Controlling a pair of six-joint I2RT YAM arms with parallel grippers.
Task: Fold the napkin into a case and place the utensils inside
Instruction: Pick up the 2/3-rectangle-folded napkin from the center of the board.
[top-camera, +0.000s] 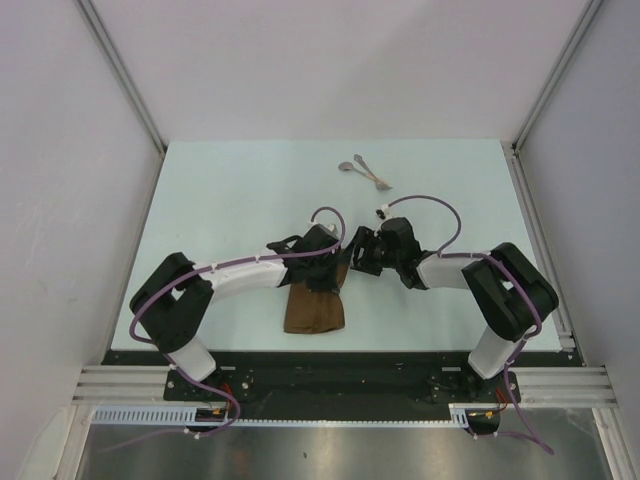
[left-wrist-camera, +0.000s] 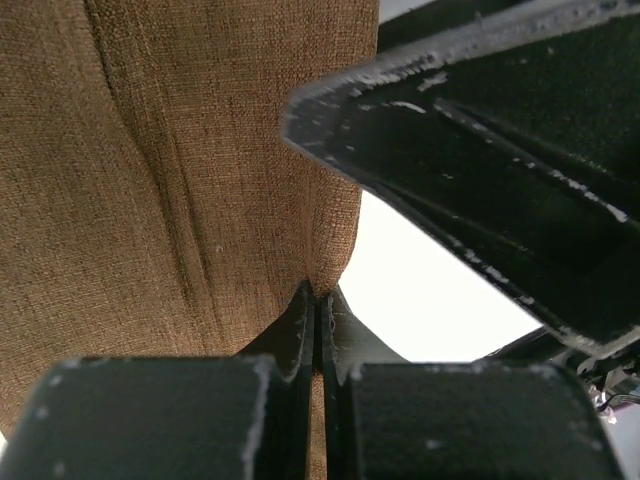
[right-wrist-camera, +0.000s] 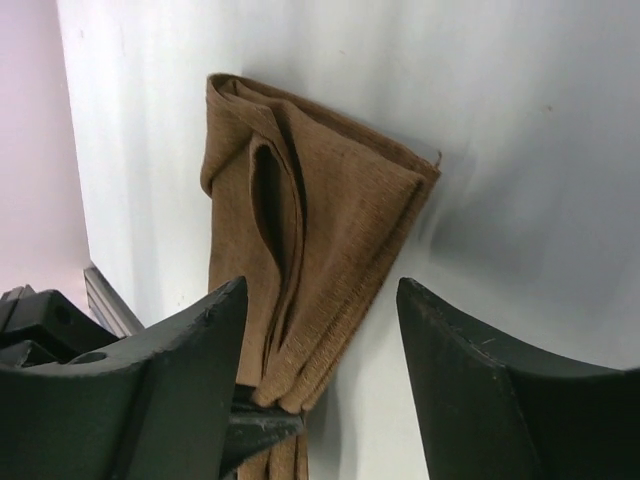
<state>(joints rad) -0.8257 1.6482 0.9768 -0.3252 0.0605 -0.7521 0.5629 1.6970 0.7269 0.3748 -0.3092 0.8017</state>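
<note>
- The plain brown square napkin (top-camera: 315, 308) of soft cloth is seen folded into a narrow strip of several layers. It is laid on the pale worktop (top-camera: 230, 190), near the front edge, between the two arms.
- The right side edge of the strip is pinched by the left claw (left-wrist-camera: 318, 308). Its two fingers are pressed together with only the cloth edge between them.
- The right claw (right-wrist-camera: 320, 290) is opened wide and nothing is held by it. The folded strip is seen between its fingers, but no contact with the cloth can be made out.
- The two small silvery metal utensils (top-camera: 365, 172) with slender handles are laid on the far part of the worktop. They are close together, perhaps crossing, and well apart from the napkin. They are not yet placed inside.
- The cloth is judged to be light, limp and not slippery. It will sag, and the layers can slide open when only one point is held. It is best taken at a folded edge or corner, with all layers caught together.
- A loose pleat is visible along the strip, so the case is not considered finished. The fold should be pressed flat before release.
- The utensils are judged stiff, thin and smooth. As they lie flat, a grasp across the narrow handle is advised.
</note>
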